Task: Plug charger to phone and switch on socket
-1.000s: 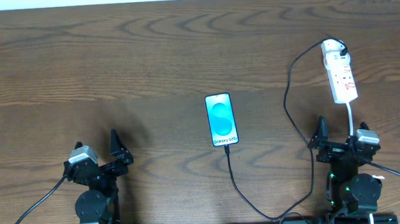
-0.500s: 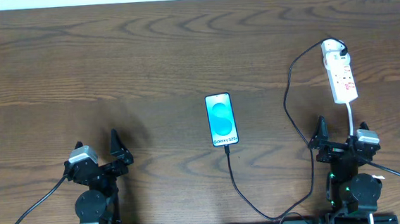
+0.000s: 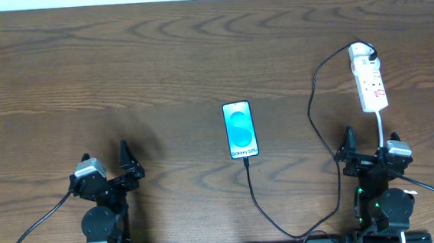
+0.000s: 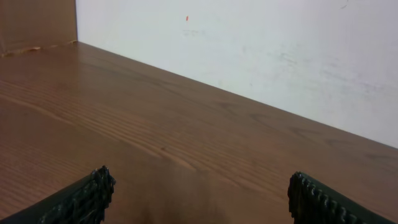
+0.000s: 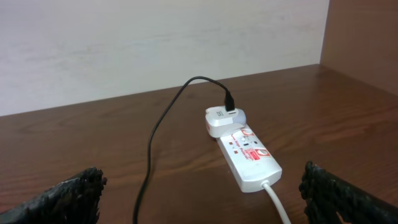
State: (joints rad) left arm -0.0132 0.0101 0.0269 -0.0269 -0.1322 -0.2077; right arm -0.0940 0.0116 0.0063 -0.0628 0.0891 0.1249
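The socket [image 3: 369, 78] is being presented lengthwise straight ahead of the right gripper [image 3: 370, 144], the nearer one, with both it and the left gripper [image 3: 106, 163] being held spread and empty, while the phone [image 3: 240, 130] is lying well leftward, the charger [image 3: 250, 182] reaching its near edge.

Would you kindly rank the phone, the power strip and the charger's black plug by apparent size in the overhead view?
Largest: the phone and the power strip, too alike to rank.
Smallest: the charger's black plug, clearly.
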